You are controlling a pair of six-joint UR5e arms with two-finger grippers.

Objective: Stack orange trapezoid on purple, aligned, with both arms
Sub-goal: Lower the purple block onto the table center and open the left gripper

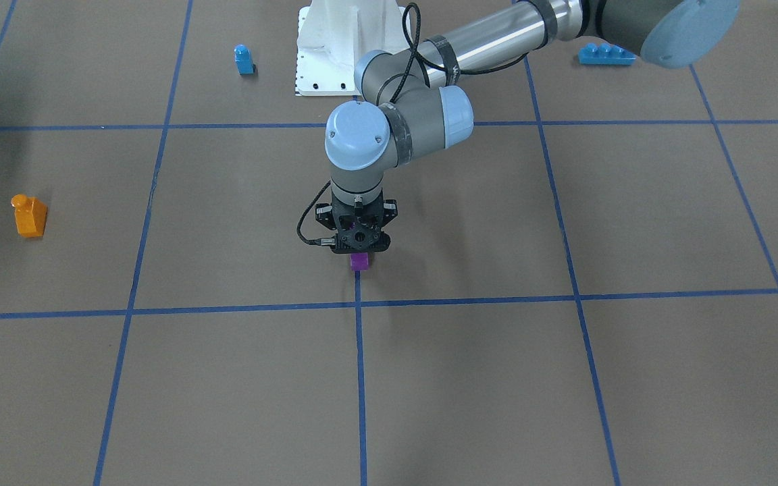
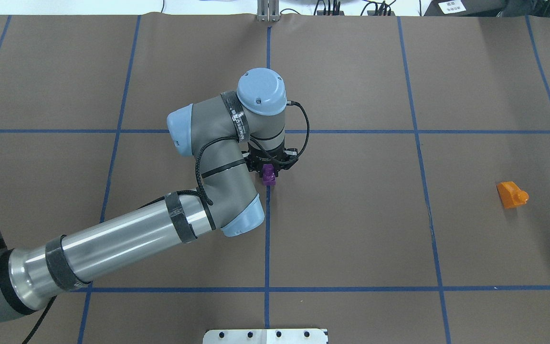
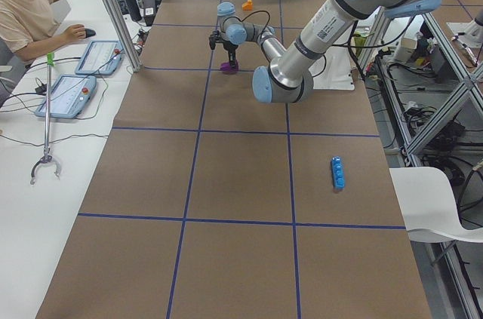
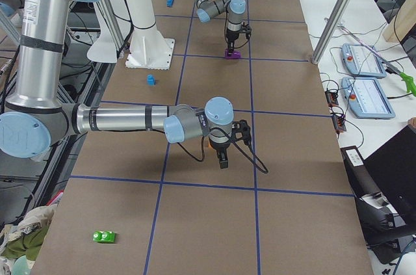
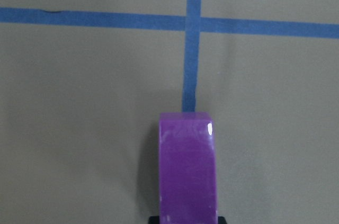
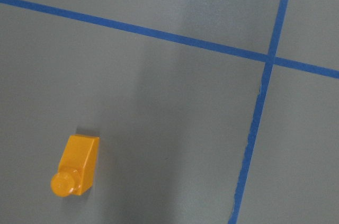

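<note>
The left claw [image 1: 360, 252] grips the purple [image 5: 188, 171] as a base for the orange [image 2: 511, 195] far right; right claw [image 4: 223, 161], cannot tell.

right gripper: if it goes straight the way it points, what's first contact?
Most likely the bare table: the right gripper points straight down, and the orange trapezoid sits off to the side in its wrist view, not under it. Depth is unclear.

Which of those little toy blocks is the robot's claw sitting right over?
The purple block, directly beneath the left gripper. The orange block and the small blue block stand alone, far from it.
</note>
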